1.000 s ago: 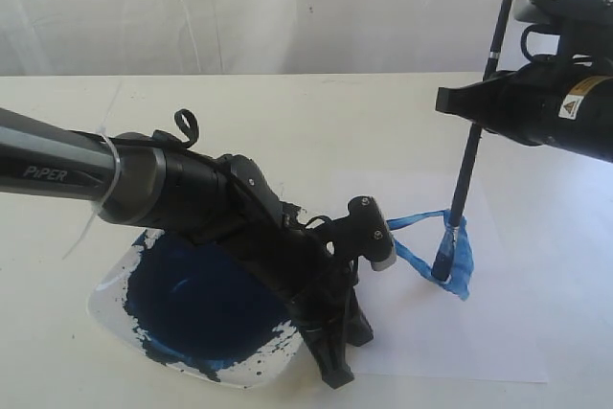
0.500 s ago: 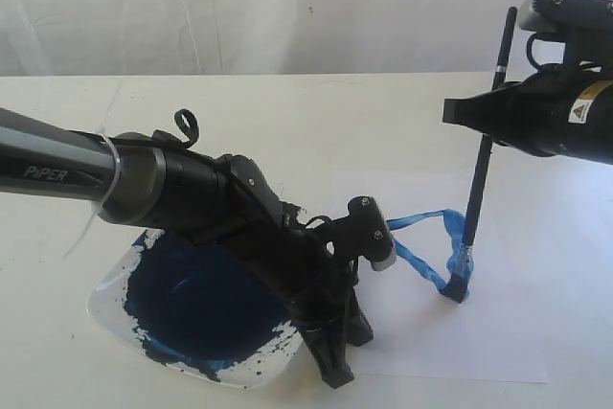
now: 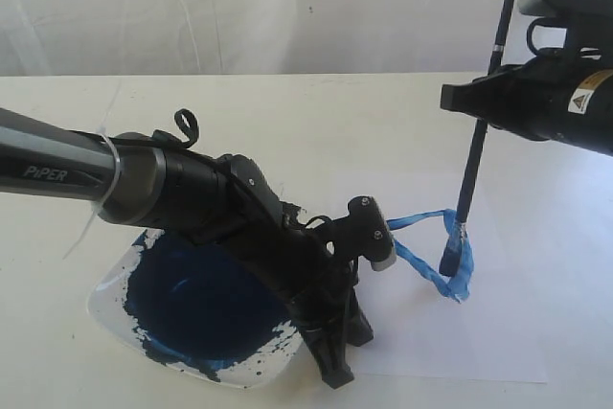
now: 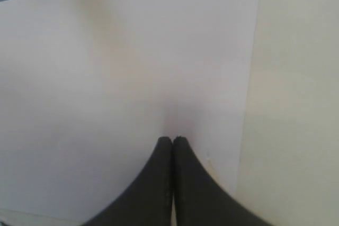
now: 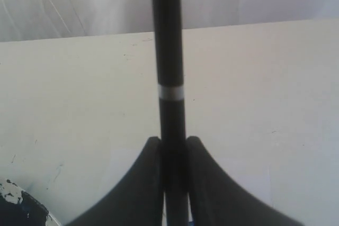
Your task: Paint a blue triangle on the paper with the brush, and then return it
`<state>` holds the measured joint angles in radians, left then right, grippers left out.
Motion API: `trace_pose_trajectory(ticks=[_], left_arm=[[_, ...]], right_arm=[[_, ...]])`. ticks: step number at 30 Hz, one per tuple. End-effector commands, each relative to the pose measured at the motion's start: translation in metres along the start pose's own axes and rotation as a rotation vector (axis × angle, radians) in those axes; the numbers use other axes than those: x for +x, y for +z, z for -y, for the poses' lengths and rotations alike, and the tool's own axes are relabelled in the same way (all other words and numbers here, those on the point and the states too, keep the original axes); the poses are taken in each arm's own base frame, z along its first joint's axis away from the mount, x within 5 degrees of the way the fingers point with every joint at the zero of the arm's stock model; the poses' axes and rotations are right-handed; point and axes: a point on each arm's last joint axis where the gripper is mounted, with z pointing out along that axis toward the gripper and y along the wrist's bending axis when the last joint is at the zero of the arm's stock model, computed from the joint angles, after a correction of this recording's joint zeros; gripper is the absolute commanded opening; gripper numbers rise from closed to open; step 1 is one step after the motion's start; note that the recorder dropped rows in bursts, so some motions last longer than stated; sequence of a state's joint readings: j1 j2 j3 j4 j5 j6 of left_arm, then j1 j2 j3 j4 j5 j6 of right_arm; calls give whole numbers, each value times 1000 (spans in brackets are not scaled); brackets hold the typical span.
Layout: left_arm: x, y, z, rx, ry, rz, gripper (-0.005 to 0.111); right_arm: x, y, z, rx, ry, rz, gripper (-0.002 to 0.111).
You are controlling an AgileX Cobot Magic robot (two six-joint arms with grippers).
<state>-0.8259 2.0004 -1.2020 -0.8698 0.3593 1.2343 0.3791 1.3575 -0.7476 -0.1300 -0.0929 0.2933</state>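
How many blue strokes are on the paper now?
3 on the white paper sheet: a top stroke, a lower diagonal stroke, and a right stroke at the thin black-handled brush tip. More may hide behind the left arm.

Plate (image 3: pixel 107 286): near left on the table (image 3: pixel 316 112).
Paper (image 3: pixel 479 342): just right of the plate.
Triangle (image 3: pixel 433 273): on the paper's far middle part.
Brush (image 3: pixel 475 150): upright, tip on the triangle's right side, handle within the right gripper (image 5: pixel 173 144), far right.
Left gripper (image 4: pixel 172 141): on the paper, near its edge.
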Motion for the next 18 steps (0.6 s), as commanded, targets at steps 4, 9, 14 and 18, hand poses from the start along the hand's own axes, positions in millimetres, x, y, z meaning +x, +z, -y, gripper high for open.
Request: trace_pose_trajectory(ticks=[4, 9, 14, 18], left_arm=[[1, 3, 4, 35, -8, -8, 0], [1, 3, 4, 35, -8, -8, 0], [1, 3, 4, 35, -8, -8, 0], [1, 3, 4, 35, -8, -8, 0]], right_arm=[[0, 2, 0, -3, -14, 8, 0], [2, -5, 1, 16, -15, -41, 0], [-1, -9, 1, 14, -10, -27, 0], [-1, -9, 1, 15, -10, -31, 0]])
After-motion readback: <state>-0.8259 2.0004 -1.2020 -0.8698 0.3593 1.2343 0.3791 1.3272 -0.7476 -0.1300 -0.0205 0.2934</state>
